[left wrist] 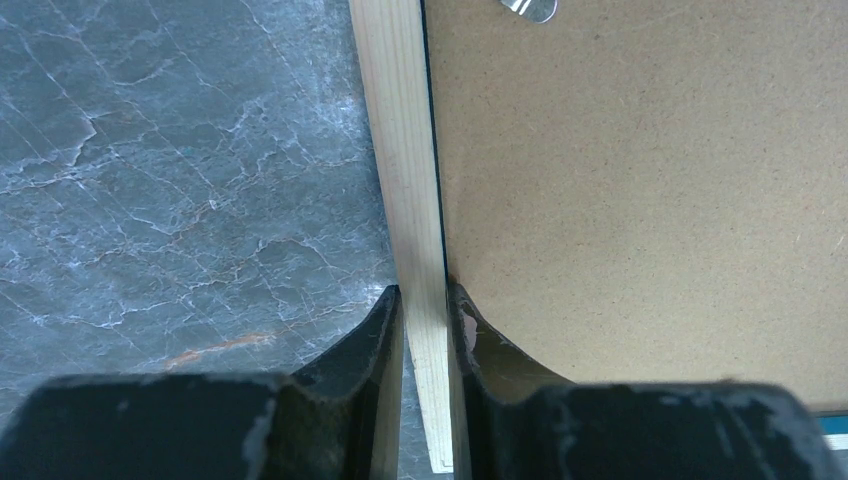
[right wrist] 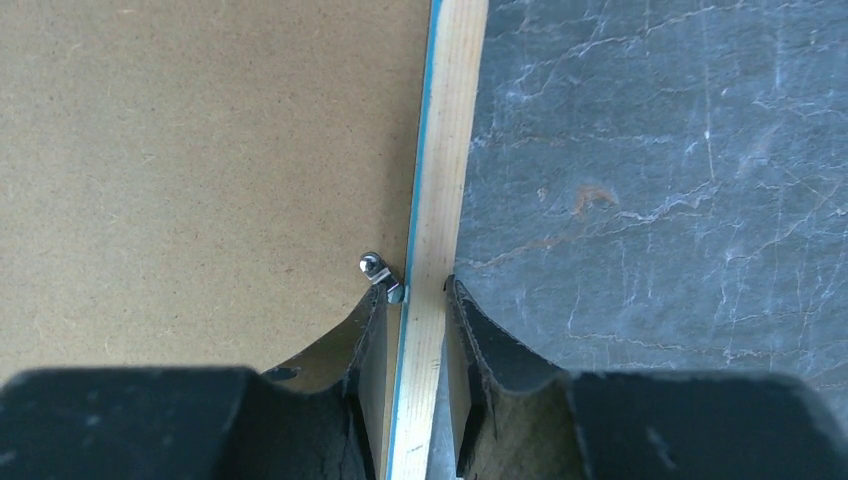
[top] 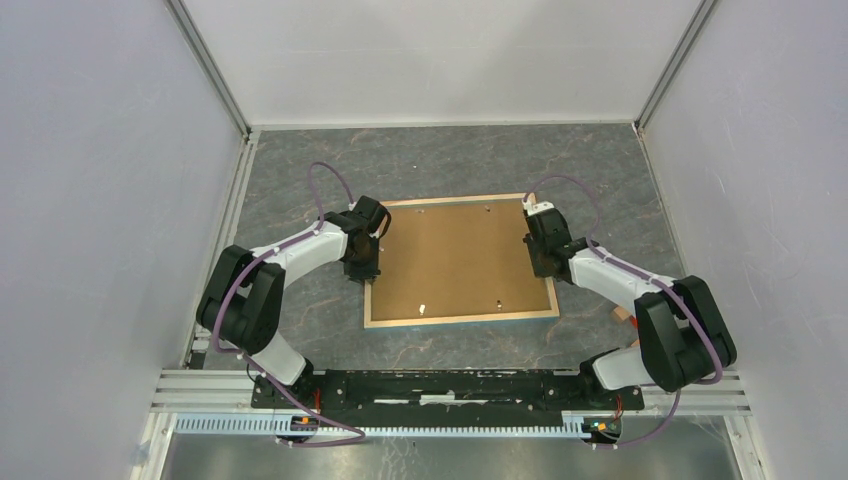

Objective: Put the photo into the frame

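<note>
Symmetrically, left gripper (left wrist: 424, 295), right gripper (right wrist: 415, 290) seemingly pinch frame (top: 462, 319).

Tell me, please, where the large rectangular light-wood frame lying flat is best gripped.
Grip the light-wood rectangular frame by its narrow side rims, from above: it lies flat, and each rim is slim enough to pinch, as the left gripper and right gripper show.

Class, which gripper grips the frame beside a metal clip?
The right gripper: a clip sits by its fingertip. The left gripper has its nearest clip far up the frame.
</note>
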You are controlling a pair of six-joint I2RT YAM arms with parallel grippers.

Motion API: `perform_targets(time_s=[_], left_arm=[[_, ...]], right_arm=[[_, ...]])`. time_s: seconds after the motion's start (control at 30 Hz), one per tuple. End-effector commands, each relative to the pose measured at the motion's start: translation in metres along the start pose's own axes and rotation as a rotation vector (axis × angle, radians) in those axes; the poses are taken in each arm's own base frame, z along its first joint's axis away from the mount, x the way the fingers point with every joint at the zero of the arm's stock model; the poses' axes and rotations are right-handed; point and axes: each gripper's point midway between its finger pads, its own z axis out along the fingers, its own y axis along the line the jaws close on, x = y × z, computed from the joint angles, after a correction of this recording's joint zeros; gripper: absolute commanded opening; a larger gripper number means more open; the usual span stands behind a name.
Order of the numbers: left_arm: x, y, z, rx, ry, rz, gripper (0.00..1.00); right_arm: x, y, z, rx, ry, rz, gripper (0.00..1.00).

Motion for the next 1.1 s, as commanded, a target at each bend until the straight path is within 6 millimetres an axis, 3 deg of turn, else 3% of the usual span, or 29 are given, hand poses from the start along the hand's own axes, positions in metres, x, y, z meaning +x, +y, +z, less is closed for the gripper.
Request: perform_targets(time_s=[0.0, 0.27, 0.37, 0.6, 0.63, 0.73, 0.83, 0.97, 1.07], left_arm=[[0.008, 0.01, 0.005, -0.044, 0.034, 0.037, 0.1], [0.009, 0.013, 0.006, -0.058, 0.036, 0.036, 0.09], [0.009, 0.014, 0.006, -0.064, 0.033, 0.035, 0.08], [0.009, 0.012, 0.006, -0.054, 0.039, 0.036, 0.08], [0.011, 0.012, 0.007, -0.053, 0.047, 0.036, 0.08], [0.016, 0.009, 0.008, -0.039, 0.063, 0.024, 0.08], [0.02, 0.006, 0.007, -0.018, 0.066, -0.003, 0.1], [0.027, -0.002, 0.006, 0.029, 0.074, -0.049, 0.14], [0.042, -0.013, 0.009, 0.104, 0.109, -0.095, 0.21]], right_arm=[[0.037, -0.01, 0.019, 0.097, 0.075, 0.035, 0.15], [0.047, -0.014, 0.028, 0.13, 0.115, -0.077, 0.0], [0.042, -0.012, 0.025, 0.107, 0.086, -0.102, 0.0], [0.013, 0.016, 0.016, -0.063, 0.021, -0.111, 0.01], [0.007, 0.019, 0.011, -0.079, 0.011, -0.097, 0.06], [-0.011, 0.017, -0.004, -0.08, -0.04, -0.03, 0.43], [-0.023, 0.011, -0.013, -0.081, -0.089, 0.056, 0.6], [-0.027, 0.005, -0.008, -0.109, -0.102, 0.172, 0.7], [-0.024, 0.006, 0.007, -0.155, -0.078, 0.241, 0.73]])
